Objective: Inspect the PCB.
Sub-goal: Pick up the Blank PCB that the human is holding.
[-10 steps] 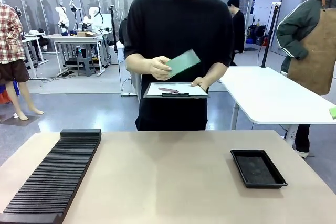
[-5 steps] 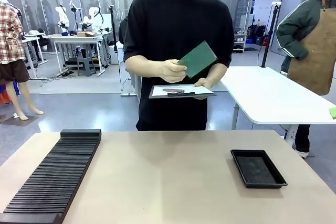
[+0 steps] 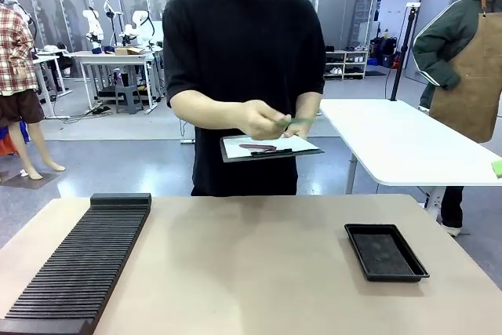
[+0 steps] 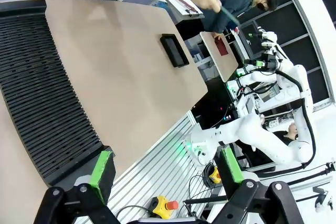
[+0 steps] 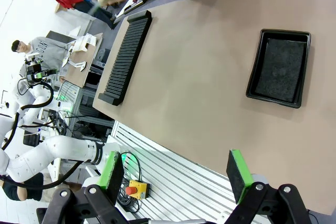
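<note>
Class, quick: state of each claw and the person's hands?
Left claw: open, empty.
Right claw: open, empty.
Person's right hand: holds thin green rectangular circuit board.
Person's left hand: by white-papered black clipboard; cannot tell.

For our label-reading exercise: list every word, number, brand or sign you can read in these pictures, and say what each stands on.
None can be read.
White paper on the black clipboard: no legible writing.
Thin green circuit board, seen edge-on: no print visible.
Grey sweatshirt of a bystander: print too blurred.
</note>
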You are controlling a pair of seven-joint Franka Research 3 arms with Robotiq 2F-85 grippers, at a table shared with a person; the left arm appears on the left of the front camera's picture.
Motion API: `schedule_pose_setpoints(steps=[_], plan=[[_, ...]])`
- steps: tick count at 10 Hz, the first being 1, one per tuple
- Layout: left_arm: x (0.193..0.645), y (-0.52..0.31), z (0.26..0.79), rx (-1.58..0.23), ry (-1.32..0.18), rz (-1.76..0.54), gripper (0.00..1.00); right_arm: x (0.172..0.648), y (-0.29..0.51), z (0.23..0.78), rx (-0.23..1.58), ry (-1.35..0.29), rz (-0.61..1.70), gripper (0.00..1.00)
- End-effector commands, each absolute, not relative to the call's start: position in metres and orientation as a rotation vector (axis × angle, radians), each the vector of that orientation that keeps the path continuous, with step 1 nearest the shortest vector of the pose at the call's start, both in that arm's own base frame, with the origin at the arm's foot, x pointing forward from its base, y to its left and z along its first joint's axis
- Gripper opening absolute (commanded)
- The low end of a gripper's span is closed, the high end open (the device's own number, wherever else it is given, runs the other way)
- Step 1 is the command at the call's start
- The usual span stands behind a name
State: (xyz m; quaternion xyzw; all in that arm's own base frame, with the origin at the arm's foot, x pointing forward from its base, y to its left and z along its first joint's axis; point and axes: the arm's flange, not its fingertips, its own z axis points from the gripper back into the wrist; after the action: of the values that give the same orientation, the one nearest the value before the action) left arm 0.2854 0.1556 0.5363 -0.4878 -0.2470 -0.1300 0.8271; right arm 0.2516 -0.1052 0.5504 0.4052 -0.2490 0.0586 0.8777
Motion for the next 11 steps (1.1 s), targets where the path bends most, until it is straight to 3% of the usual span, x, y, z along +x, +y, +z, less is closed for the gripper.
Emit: schedule_pose_setpoints(steps=[1,11], plan=[[0.2844,0.1547,0.5358,-1.03,-0.512,-0.273,1.0,0.2505,-0.1056,0.5497,0.854,-0.531,0.14,1.0],[0.2844,0.1547,0.5358,-1.03,-0.512,-0.273,1.0,0.2516,-0.1052,0.5504,0.845,-0.519,0.122,1.0]])
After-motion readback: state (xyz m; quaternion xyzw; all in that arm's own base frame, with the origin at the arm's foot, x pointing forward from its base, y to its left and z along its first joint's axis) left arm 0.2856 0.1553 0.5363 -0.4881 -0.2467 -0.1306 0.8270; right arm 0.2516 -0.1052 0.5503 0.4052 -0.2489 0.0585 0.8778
